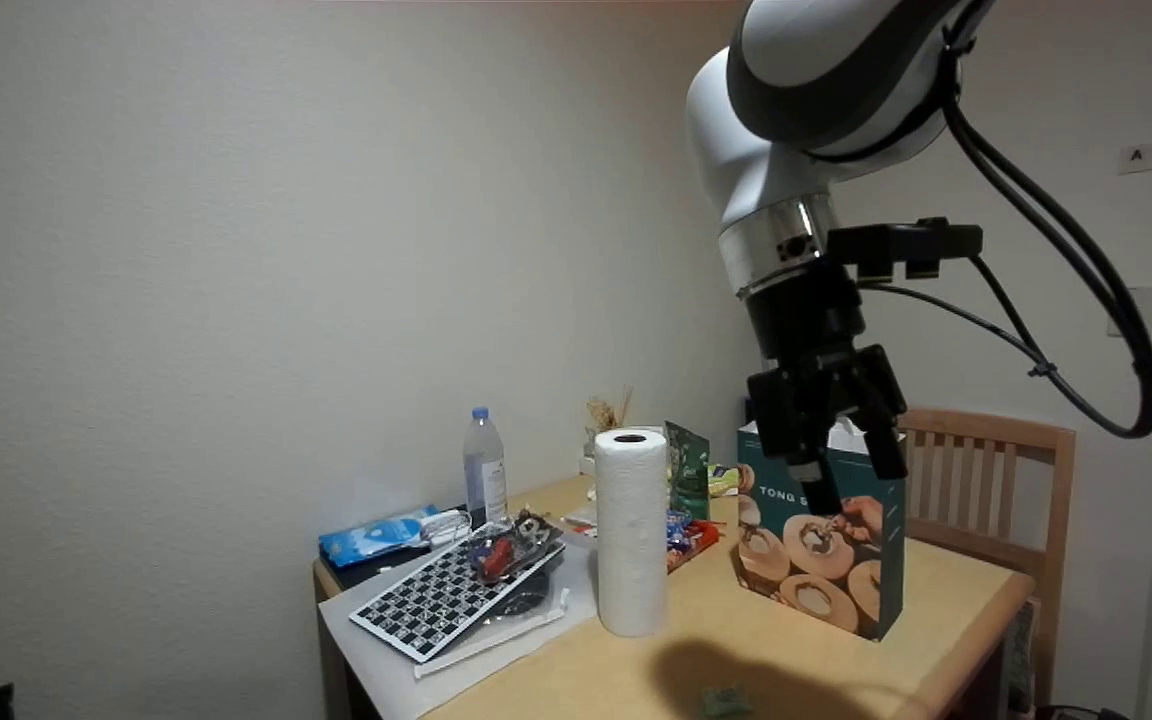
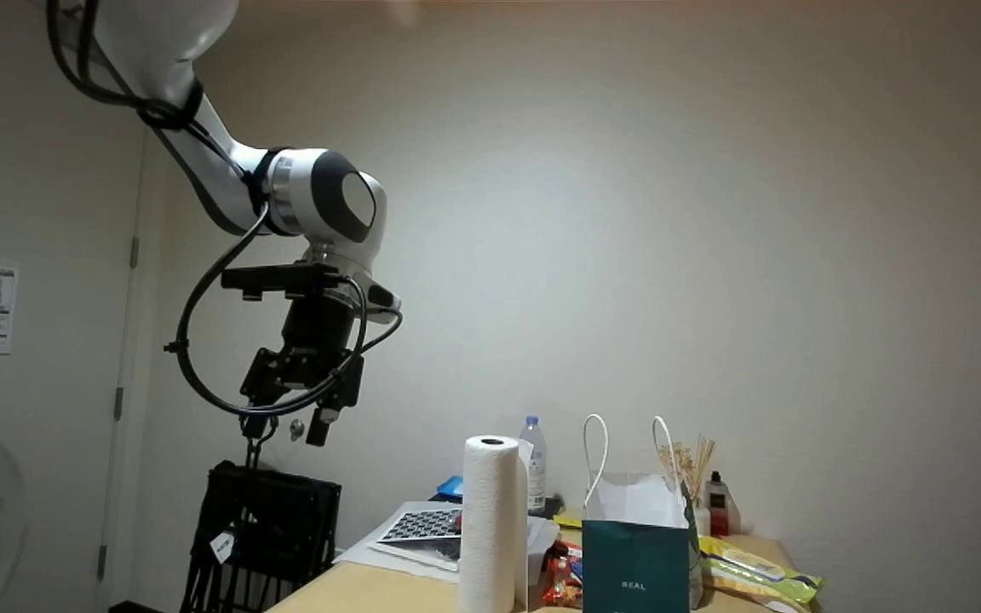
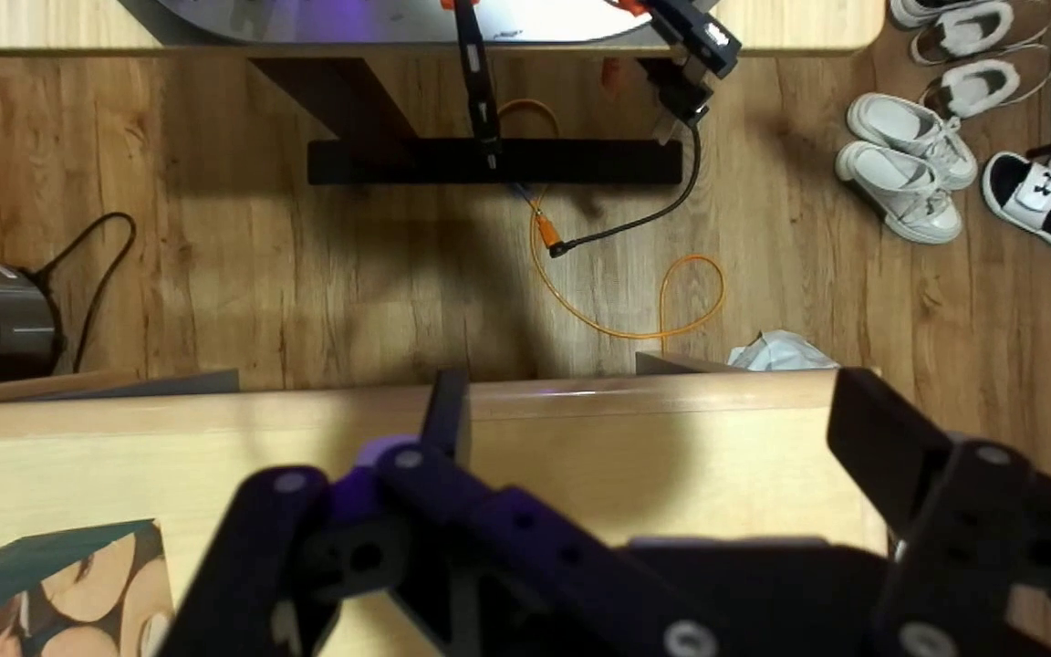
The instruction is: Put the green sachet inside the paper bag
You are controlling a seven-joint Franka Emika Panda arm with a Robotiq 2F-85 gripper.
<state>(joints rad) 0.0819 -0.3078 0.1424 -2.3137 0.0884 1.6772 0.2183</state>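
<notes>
While the fingers [image 3: 886, 447] stand wide apart in the wrist view, the green sachet [image 1: 726, 702] lies on the worktop [image 1: 701, 605] in an exterior view, at the bottom edge, right of centre. Higher and further right in that frame, the paper bag [image 1: 816, 600] stands upright, with the paper towel roll [image 1: 632, 540] nearer the middle.

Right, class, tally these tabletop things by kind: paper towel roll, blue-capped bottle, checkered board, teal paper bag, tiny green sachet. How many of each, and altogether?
Paper towel roll: 1
Blue-capped bottle: 1
Checkered board: 1
Teal paper bag: 1
Tiny green sachet: 1
Total: 5
</notes>
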